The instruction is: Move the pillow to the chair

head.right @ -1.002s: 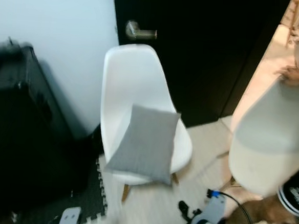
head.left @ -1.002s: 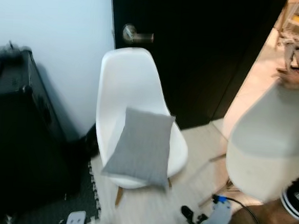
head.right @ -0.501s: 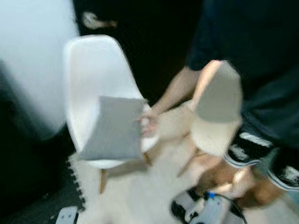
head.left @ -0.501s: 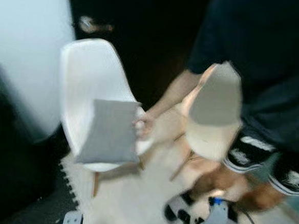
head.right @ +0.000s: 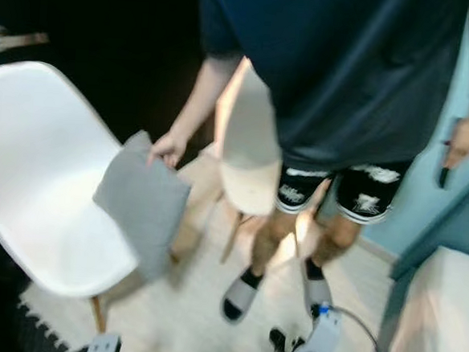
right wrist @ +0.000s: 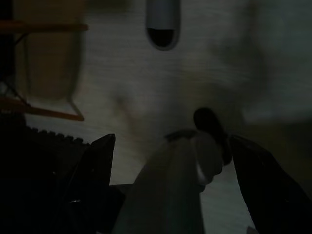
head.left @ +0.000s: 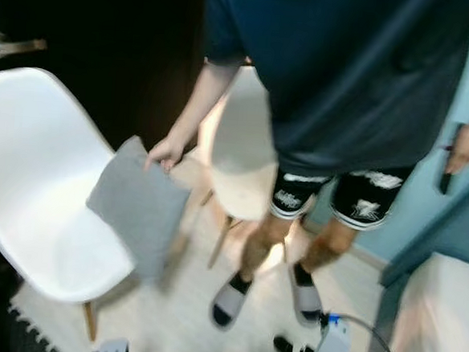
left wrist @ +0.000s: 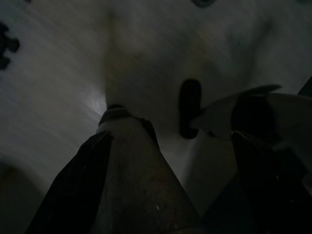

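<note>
Person [head.left: 346,79] in dark tee and patterned shorts stands mid-scene, between the robot and a second pale chair [head.left: 240,156] behind their legs. Slides on both feet, on light wood floor [head.left: 177,309]. Their other hand [head.left: 464,145], at far right, holds a small dark object, too blurred to name. Teal wall [head.left: 466,208] to the right; a white surface corner [head.left: 442,319] at lower right. Dark door [head.left: 107,46] with a lever handle [head.left: 10,45] behind the white chair [head.left: 32,186]. Black mat edge [head.left: 22,334] at lower left.

Pillow [head.left: 136,204]: grey, square-ish, standing on a corner like a diamond, tilted, its long diagonal running from upper left down to lower right. It hangs off the front right edge of the white chair's seat, lower part past the rim. The person's hand [head.left: 166,151] grips its top corner.

Left pincer [left wrist: 170,146]: hanging low over floor, very dark view; fingers spread apart, nothing between them. Right pincer [right wrist: 170,161]: likewise low over floor near the mat's edge, fingers apart, holding nothing. Whole scene blurred.
</note>
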